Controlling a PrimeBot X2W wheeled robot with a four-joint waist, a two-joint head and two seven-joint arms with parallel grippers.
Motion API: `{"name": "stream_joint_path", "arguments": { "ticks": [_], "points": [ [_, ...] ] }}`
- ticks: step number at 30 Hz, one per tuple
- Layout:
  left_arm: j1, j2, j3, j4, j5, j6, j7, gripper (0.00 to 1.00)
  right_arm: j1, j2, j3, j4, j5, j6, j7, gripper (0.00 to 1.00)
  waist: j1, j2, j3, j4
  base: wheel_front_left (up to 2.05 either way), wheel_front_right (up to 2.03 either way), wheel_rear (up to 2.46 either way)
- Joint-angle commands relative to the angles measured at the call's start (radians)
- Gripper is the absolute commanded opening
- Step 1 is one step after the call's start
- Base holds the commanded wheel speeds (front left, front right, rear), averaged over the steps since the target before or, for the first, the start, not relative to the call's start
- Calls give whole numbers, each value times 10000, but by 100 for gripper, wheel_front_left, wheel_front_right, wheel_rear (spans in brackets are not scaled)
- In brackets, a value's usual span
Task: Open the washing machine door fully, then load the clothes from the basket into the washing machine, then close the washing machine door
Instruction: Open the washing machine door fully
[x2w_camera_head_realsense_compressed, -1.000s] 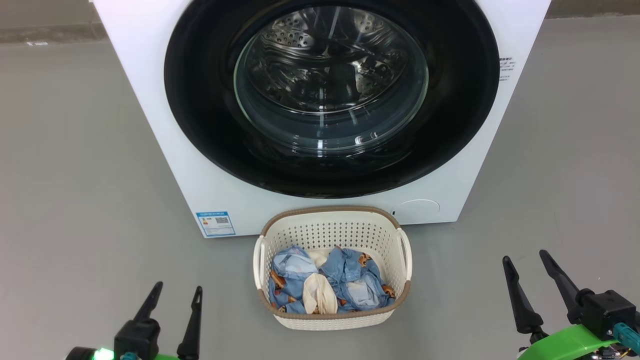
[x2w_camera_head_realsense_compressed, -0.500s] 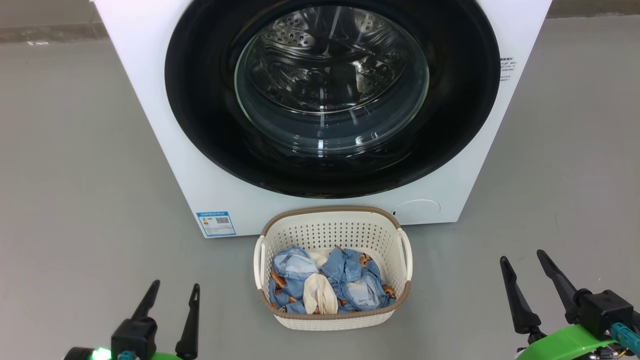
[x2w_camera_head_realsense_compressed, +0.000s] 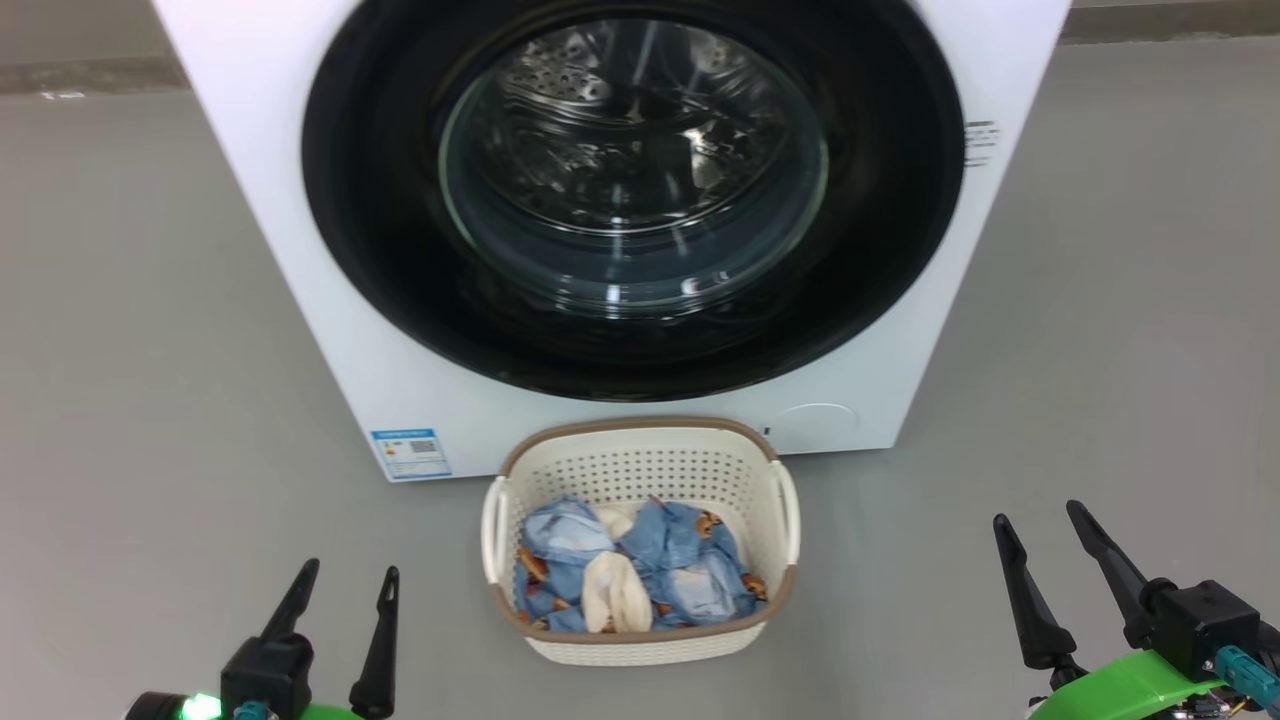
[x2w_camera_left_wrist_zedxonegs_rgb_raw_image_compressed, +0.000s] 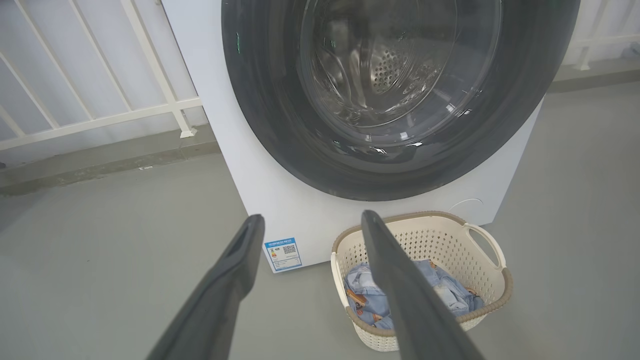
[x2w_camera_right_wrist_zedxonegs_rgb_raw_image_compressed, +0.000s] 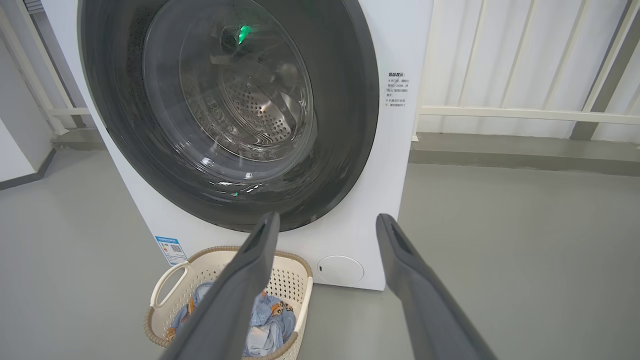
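Laundry area: washing machine (x2w_camera_head_realsense_compressed: 480, 420), grey flr (x2w_camera_head_realsense_compressed: 130, 350), white railing (x2w_camera_right_wrist_zedxonegs_rgb_raw_image_compressed: 500, 113) bhd.

Left claw (x2w_camera_head_realsense_compressed: 352, 567), right claw (x2w_camera_head_realsense_compressed: 1036, 513) — both agape

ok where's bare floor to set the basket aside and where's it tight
Bare floor lies left of the washing machine and basket, ahead of the left gripper; another patch runs between basket and right gripper. Tight: the basket sits close under the washing machine door.
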Motion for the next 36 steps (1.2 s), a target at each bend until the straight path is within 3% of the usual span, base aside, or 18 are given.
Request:
{"name": "stream_joint_path", "arguments": {
  "ticks": [1, 19, 36],
  "points": [
    [-494, 102, 330, -298, 69, -35, -134, 100, -271, -165, 208, -234, 12, 16, -120, 100, 0, 0, 16, -16, 100, 100, -199],
    [-510, 4, 557, -642, -86, -65, -134, 100, -294, -124, 213, -244, 79, 16, -120, 100, 0, 0, 150, -76, 101, 101, -202],
    [-339, -94, 637, -654, -152, -167, -134, 100, -276, -124, 346, -276, 74, 16, -120, 100, 0, 0, 60, -99, 11, 11, -22]
  ]
}}
